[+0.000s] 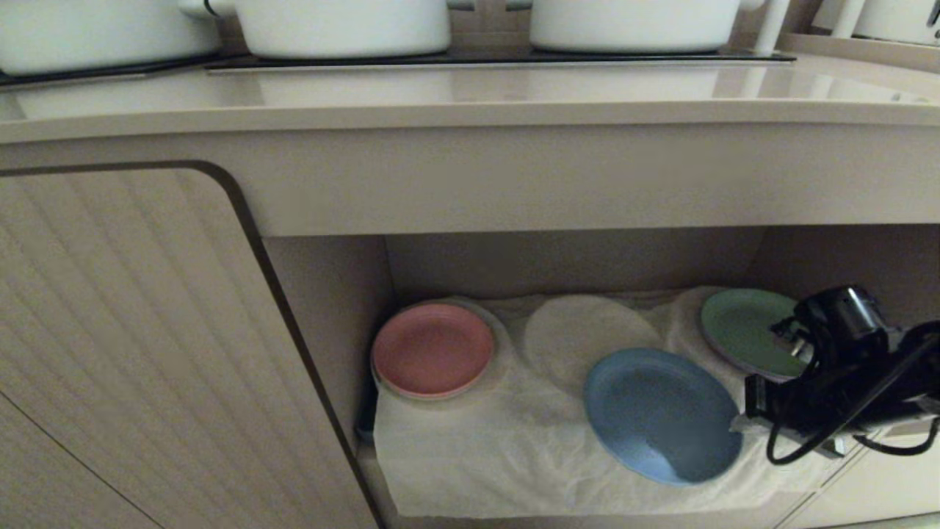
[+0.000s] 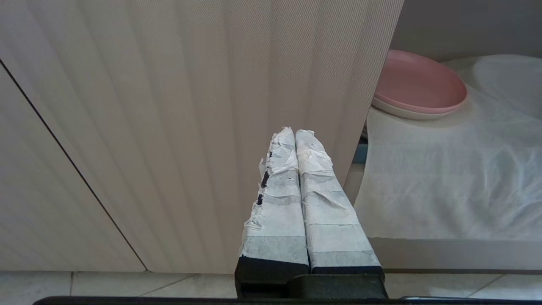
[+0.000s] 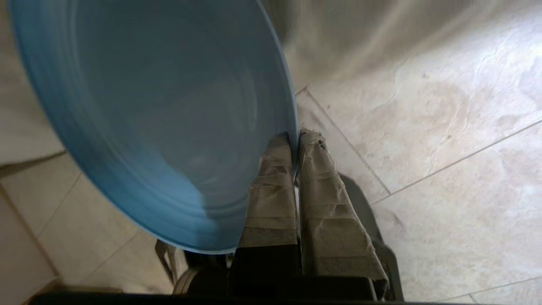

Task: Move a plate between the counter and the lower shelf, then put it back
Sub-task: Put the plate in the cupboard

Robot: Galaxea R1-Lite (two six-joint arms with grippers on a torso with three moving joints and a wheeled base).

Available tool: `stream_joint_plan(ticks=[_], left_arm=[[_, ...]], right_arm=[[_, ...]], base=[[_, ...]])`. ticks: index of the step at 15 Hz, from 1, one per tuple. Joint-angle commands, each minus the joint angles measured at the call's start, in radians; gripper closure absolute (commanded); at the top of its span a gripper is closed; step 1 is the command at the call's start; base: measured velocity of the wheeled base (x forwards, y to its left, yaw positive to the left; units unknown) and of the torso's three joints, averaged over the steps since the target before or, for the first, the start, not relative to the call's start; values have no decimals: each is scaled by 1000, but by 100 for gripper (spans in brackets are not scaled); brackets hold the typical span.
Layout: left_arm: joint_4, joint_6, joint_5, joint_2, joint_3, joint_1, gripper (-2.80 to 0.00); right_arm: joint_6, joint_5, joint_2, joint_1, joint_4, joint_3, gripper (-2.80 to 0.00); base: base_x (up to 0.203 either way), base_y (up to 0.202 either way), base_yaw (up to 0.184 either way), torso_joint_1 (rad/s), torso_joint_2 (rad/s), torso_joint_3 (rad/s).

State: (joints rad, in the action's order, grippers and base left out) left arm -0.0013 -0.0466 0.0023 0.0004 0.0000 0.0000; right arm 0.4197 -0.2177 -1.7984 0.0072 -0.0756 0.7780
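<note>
Plate (image 1: 661, 415) rim clamped in right gripper (image 1: 742, 425) fingers; keep level, clear lower shelf (image 1: 514, 455) lip; left gripper (image 2: 294, 137) fingers together

We are seeing the plate (image 1: 661, 411) held up in the right gripper before the middle hump in the lower shelf (image 1: 455, 470); pots (image 1: 345, 26) are sitting on the surface (image 1: 470, 95) above.

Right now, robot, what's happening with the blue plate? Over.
Right gripper shut on blue plate rim, plate tilted over shelf cloth. Left gripper shut, parked by cabinet door. Nothing blocking. Over.
</note>
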Motion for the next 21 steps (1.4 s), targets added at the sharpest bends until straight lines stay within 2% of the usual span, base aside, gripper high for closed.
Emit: stream_joint_plan(ticks=[1,8,14,16,21], left_arm=[[0,-1,1,0,0,0,0],[0,-1,1,0,0,0,0],[0,-1,1,0,0,0,0],[0,-1,1,0,0,0,0],[0,-1,1,0,0,0,0]], right_arm=[[21,10,-45,12,13,33,0],[226,14,-118,83,28,139,0],[274,37,-180,99,28,217,0],[276,70,-205,104,41,232,0],[366,78,-238,151,69,283,0]], base=[[0,0,0,0,0,0],[0,0,0,0,0,0],[0,0,0,0,0,0],[0,0,0,0,0,0],[0,0,0,0,0,0]])
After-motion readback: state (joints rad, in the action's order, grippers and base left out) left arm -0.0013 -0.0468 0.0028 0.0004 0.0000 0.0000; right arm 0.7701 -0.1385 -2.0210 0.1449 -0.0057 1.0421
